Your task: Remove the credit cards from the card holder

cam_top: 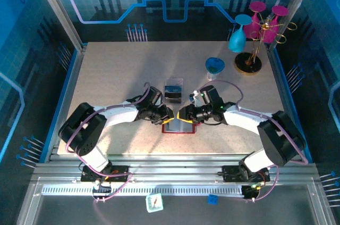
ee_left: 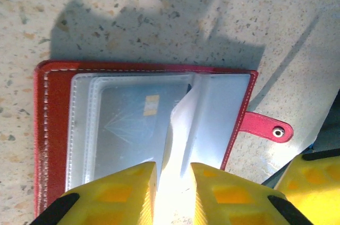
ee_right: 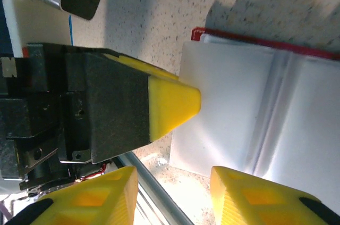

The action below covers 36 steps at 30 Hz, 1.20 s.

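Card holder (ee_left: 53, 129) open flat at lower centre of the top view, one credit card (ee_left: 135, 129) visible under a clear sleeve. Left gripper (ee_left: 172, 193) part open around a raised sleeve leaf (ee_left: 178, 134); right gripper (ee_right: 172, 188) parted, grasping nothing. Risk: leaf slipping, or unpinned holder lifting.

Clear box (cam_top: 173, 90) just behind wallet (cam_top: 179, 127)

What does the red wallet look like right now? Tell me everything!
The card holder lies open and flat on the speckled table, between the two arms. Its cover is red with pale stitching along the edge, and a red closing tab with a metal snap sticks out to one side. Inside are clear, cloudy plastic sleeves; one shows a card with a small yellowish patch. A sleeve leaf is lifted up between the left tool's yellow fingers.
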Each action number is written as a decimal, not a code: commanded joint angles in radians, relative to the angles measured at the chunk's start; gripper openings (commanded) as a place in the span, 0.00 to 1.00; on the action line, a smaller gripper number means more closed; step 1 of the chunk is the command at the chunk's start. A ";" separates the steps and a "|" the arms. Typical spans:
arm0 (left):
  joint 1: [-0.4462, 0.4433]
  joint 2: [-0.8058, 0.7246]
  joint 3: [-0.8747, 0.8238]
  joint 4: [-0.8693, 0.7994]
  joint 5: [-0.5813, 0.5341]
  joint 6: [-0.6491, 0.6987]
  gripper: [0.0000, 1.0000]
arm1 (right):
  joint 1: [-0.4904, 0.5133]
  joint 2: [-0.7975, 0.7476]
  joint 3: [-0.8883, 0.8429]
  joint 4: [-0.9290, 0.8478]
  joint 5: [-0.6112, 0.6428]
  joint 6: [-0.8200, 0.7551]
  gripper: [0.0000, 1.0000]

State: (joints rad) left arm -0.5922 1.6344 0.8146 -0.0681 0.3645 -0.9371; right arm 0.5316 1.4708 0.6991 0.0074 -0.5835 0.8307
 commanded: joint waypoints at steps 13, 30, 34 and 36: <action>-0.059 0.024 0.131 -0.049 0.024 0.018 0.33 | -0.151 -0.155 -0.028 -0.175 0.013 -0.093 0.41; -0.119 0.149 0.218 -0.021 0.042 0.002 0.44 | -0.222 -0.241 -0.071 -0.222 0.007 -0.111 0.42; -0.132 0.178 0.226 -0.010 0.048 -0.005 0.45 | -0.227 -0.252 -0.078 -0.225 0.006 -0.112 0.42; -0.138 0.191 0.228 -0.002 0.049 -0.008 0.47 | -0.228 -0.254 -0.080 -0.227 0.005 -0.112 0.42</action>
State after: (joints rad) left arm -0.7185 1.8011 1.0157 -0.0753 0.3847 -0.9413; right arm 0.3191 1.2362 0.6277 -0.1947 -0.5762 0.7349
